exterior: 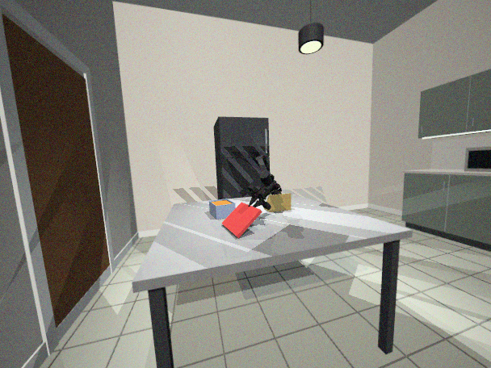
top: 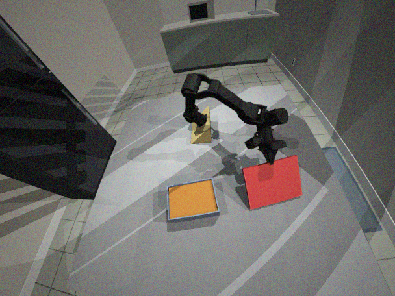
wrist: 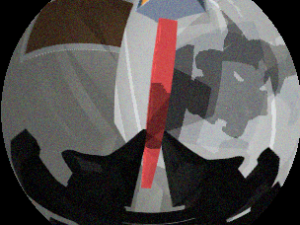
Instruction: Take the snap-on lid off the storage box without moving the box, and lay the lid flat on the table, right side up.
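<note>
Step 2, laying down: my gripper [top: 271, 162] [exterior: 251, 205] [wrist: 153, 134] pinches the tilted lid [top: 274, 185] [exterior: 241, 219] [wrist: 163, 64], storage box [top: 193, 199] [exterior: 221, 211] [wrist: 173, 11] at 9 o'clock from it in top view. Next: level, lower, release.

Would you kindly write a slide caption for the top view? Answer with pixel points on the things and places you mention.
Gripper [top: 271, 162] [wrist: 153, 134] holding the red lid [top: 276, 185] [exterior: 242, 219] [wrist: 163, 64] tilted beside the open box [top: 193, 217] [exterior: 222, 211] [wrist: 173, 11].

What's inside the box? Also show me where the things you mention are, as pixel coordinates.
The box [top: 193, 218] [exterior: 222, 211] is open, and a flat orange surface [top: 193, 199] [exterior: 222, 202] shows within its rim. Whether that is contents or the box's floor, I can't tell; anything beneath it is hidden.
</note>
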